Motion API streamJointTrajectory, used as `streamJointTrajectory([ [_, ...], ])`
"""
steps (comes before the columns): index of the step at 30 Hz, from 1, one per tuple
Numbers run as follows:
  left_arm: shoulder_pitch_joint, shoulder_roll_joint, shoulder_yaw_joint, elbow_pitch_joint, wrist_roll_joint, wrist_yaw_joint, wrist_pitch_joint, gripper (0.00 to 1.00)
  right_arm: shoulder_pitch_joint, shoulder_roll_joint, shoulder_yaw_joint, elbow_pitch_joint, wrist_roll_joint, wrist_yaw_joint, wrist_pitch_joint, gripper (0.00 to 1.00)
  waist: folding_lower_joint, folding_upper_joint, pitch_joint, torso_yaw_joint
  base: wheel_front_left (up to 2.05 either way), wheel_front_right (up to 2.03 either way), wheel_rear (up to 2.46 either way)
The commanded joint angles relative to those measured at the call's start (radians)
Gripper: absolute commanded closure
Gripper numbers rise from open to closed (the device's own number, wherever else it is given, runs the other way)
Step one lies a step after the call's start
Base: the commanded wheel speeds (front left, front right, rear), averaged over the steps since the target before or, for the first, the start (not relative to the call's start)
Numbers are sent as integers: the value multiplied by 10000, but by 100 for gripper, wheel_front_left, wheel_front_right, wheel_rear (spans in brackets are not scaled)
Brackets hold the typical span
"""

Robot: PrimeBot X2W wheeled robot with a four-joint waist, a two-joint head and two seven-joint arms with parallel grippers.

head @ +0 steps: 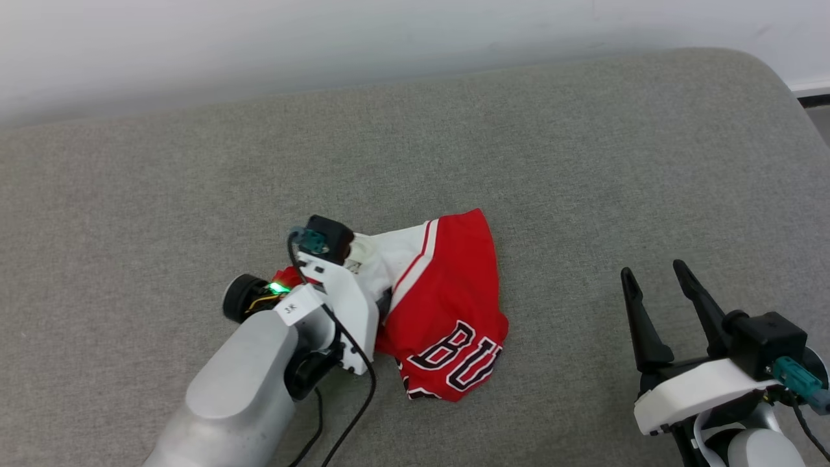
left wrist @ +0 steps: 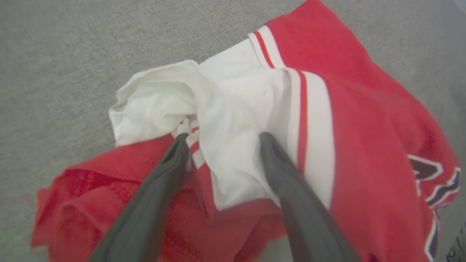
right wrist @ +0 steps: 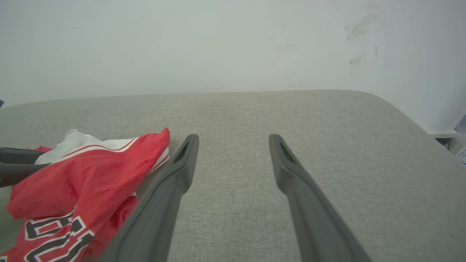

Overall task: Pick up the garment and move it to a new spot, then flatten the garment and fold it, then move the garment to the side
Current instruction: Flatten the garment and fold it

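We are looking down at the shirt (head: pixel 447 305), which is lying crumpled in a heap near the middle of the grey cushion (head: pixel 583 149), its red body uppermost and black, white-outlined letters showing along its near edge. The left gripper (left wrist: pixel 224 136) is reaching down onto the heap from the robot's left. Its fingers (left wrist: pixel 160 189) are standing apart, straddling a fold of the white sleeve (left wrist: pixel 233 120) beside the red-striped trim, touching the cloth but not closed on it. The right gripper (head: pixel 652 268) is pointing away from the robot, well apart on the shirt's right, its fingers likewise spread wide with nothing between them. It is held above the cushion, not touching it. A pale wall (head: pixel 324 39) is running behind the cushion's far edge
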Motion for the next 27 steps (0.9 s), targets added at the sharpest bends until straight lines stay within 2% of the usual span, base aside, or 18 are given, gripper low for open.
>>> streamJointTrajectory([
  [1,-200,45,-343,-167,-203,-15,21,60,-173,5,-54,50,37,-3,-77,0,-2,0,87,-1,0,0,0],
  [2,-278,149,-550,-242,-232,-18,-62,90,-209,7,-69,81,44,-3,-98,0,-2,0,107,15,0,0,0],
  [3,-313,233,-739,-287,-327,-17,-107,100,-209,8,-69,123,79,-3,-123,0,-2,0,118,36,0,0,0],
  [10,-801,551,-1242,-553,-67,-19,-1406,100,-325,5,-70,329,73,-3,-182,0,-2,0,28,283,0,0,0],
  [15,-822,736,-987,-872,130,288,-2418,100,-201,5,-188,375,42,-3,-132,0,-2,0,-150,506,0,0,0],
  [19,-309,1201,-589,-1448,103,780,-2931,100,-26,5,-297,360,31,-3,-88,0,-2,0,-307,706,0,0,0],
  [23,483,1932,-136,-2268,6,1383,-3063,100,71,7,-348,357,74,-3,-20,0,-2,0,-507,916,0,0,0],
  [27,1888,2590,358,-3178,-329,2187,-2935,100,216,5,-388,391,105,-3,35,0,-2,0,-730,1090,0,0,0],
])
